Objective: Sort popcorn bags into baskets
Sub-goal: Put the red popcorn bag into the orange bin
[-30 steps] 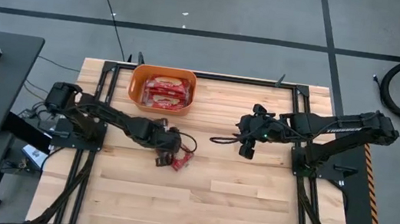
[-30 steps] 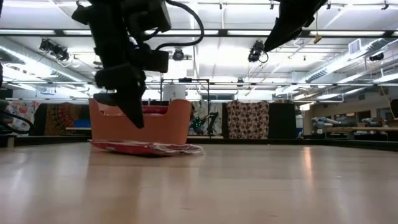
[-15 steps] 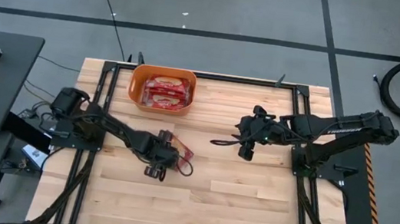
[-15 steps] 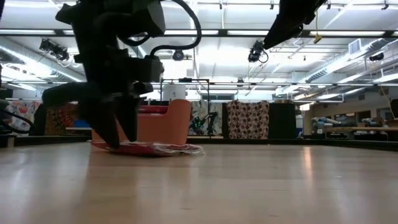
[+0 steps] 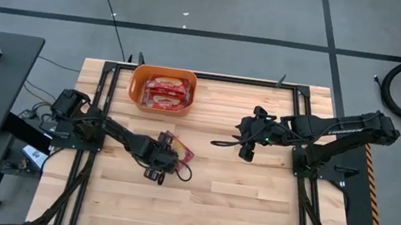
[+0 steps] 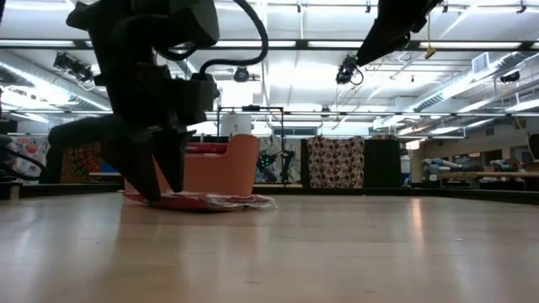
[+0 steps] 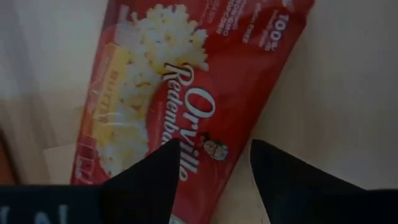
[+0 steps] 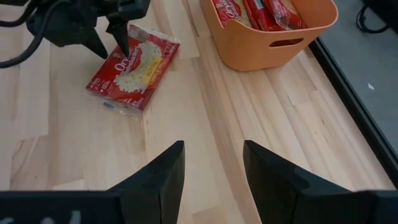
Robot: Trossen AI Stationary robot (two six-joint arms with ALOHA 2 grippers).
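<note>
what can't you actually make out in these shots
- How many popcorn bags lie in the orange basket: the high view is too small to count them, and the right wrist view cuts the basket off at its top edge.
- Whether the left pincer already pinches the loose popcorn bag: its fingertips sit at the bag's edge, and in the low view the arm hides the contact.
- The bag's near end: hidden behind the dark fingers in the left wrist view.

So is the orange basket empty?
No. The basket already holds red popcorn bags; one more bag lies flat on the table outside it.
</note>
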